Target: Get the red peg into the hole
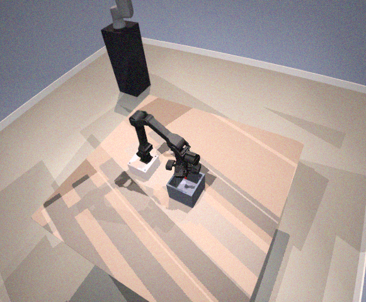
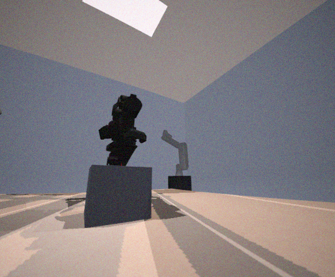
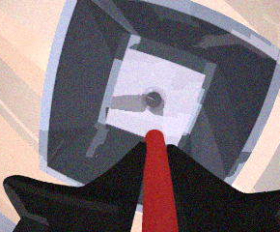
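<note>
The red peg is held between the fingers of my gripper, which is shut on it. The gripper is at the mouth of the open dark blue-grey box, over its rear side in the top view. In the exterior view the near box wall hides the fingertips and most of the peg. The white plate lies at the bottom of the box. Its round hole is visible in the wrist view, beyond the peg's tip. The peg is not in the hole.
The box walls rise around the plate on all sides. The arm's white base block stands beside the box. A tall black pedestal with a grey arm stands farther back, and a grey-green bar lies at the right.
</note>
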Tool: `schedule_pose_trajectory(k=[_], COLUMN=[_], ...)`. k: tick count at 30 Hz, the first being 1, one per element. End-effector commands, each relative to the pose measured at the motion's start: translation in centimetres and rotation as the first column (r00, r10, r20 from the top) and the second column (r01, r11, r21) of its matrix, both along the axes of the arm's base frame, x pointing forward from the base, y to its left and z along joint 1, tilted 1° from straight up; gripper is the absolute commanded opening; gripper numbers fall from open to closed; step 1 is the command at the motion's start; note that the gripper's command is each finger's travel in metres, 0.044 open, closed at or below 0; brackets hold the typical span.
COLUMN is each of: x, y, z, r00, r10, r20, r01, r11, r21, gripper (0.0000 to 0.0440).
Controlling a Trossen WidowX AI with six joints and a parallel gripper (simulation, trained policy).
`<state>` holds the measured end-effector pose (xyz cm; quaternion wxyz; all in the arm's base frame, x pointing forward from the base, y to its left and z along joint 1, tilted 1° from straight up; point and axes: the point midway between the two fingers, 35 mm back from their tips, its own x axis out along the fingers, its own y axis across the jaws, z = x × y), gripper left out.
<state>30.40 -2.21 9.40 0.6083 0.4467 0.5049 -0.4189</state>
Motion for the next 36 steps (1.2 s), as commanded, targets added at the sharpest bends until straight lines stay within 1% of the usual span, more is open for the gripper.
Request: schedule_pose_trajectory(k=[1, 18, 25, 28, 33, 34, 36], x=[0.0, 1.0, 1.2, 1.2, 1.4, 1.4, 1.4], y=[-0.3, -1.4, -1.6, -1.8, -1.9, -1.9, -1.7], z=[-1.3, -4.9, -6.3, -6.7, -7.3, -7.4, -7.4], r00=[1.0, 0.999, 0.997, 0.996, 0.993, 0.993, 0.992], r10=[0.004, 0.041, 0.063, 0.071, 0.085, 0.086, 0.087], r20=[-0.022, -0.036, -0.05, -0.061, -0.082, -0.084, -0.088], r01=[-0.004, -0.039, -0.061, -0.07, -0.083, -0.085, -0.083], r11=[1.0, 0.998, 0.998, 0.997, 0.996, 0.996, 0.996], r21=[0.017, 0.04, 0.032, 0.026, 0.022, 0.026, 0.045], gripper=[0.0001, 0.0, 0.0001, 0.0023, 0.0114, 0.012, 0.0114])
